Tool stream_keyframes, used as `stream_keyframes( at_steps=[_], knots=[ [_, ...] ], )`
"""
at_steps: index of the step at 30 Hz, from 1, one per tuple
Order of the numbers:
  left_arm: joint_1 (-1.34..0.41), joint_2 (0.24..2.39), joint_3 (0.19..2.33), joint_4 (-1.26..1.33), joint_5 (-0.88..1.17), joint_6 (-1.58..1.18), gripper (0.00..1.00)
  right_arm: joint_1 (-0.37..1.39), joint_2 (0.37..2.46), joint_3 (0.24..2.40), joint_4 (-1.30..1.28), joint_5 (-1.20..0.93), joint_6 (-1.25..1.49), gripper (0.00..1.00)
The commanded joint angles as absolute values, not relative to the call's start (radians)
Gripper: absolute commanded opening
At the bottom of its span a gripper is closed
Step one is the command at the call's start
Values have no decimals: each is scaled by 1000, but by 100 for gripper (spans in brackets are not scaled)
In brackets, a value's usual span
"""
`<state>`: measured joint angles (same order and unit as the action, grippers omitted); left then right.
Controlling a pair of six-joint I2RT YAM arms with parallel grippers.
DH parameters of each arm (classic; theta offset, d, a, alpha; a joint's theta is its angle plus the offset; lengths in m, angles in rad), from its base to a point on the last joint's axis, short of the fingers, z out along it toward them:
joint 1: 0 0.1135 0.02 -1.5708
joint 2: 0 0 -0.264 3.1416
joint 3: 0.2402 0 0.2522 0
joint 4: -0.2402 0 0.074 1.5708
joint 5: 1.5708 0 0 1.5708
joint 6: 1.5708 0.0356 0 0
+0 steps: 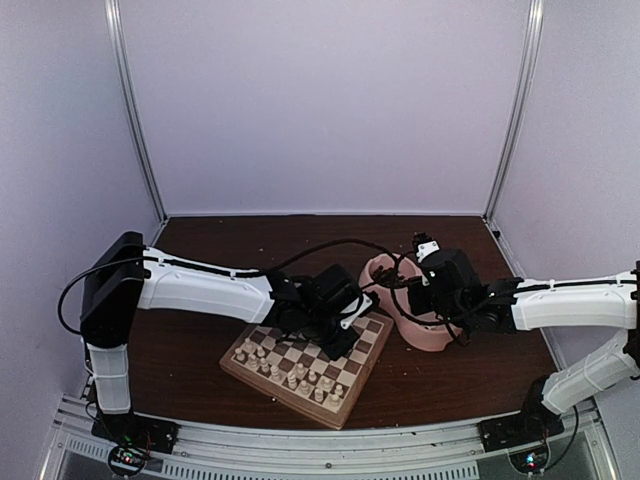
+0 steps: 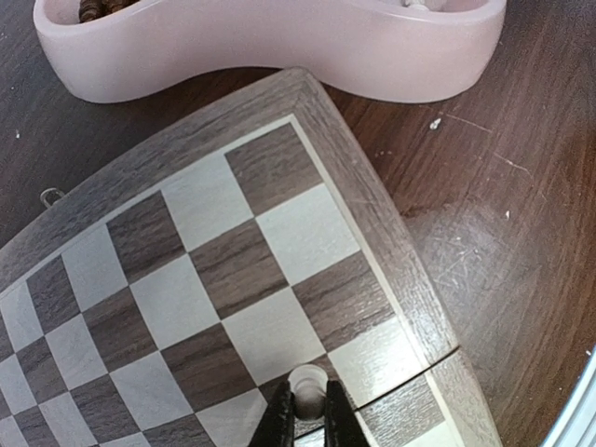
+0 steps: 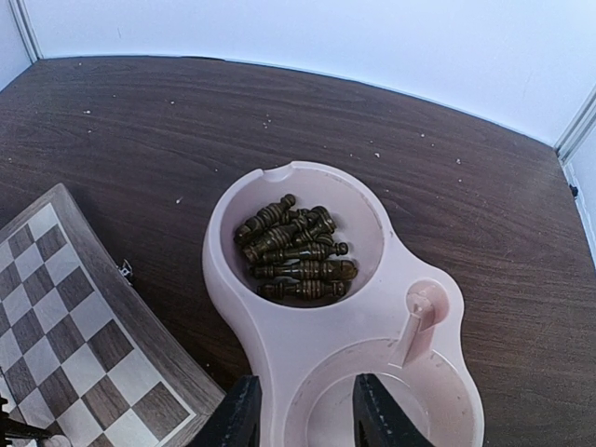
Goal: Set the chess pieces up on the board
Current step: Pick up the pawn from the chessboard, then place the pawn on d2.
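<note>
The board (image 1: 366,342) lies at an angle at the table's front centre, with several cream chess pieces (image 1: 290,373) standing in rows on its near side. My left gripper (image 2: 309,397) is over the board near its right rim, shut on one cream chess piece (image 2: 308,380), seen from above over a dark square. In the top view that left gripper (image 1: 346,332) is low over the board's far right part. My right gripper (image 3: 307,382) stands open over the pink bowl (image 3: 372,307), both fingers in the air above it.
The pink bowl (image 1: 425,336) sits just right of the board. Its far compartment holds several dark brown pieces (image 3: 298,253). The bowl's side (image 2: 279,51) lies close beyond the board's far corner. White walls enclose the table on three sides.
</note>
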<state>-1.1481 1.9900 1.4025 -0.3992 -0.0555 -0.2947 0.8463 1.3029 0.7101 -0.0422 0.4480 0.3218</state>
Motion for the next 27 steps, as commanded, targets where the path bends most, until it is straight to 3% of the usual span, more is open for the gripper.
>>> stream_keyframes(
  at_steps=[1,13,27],
  knots=[
    [-1147,1979,1424,-407,-57,-307,5,844,1293,724,-54,465,336,36],
    [-1137,1809,1346,-400,-185,-289,5,844,1268,707,-50,479,337,36],
    [-1092,1535,1097,-384,-198,-360,8,844,1258,703,-49,468,336,36]
  ],
)
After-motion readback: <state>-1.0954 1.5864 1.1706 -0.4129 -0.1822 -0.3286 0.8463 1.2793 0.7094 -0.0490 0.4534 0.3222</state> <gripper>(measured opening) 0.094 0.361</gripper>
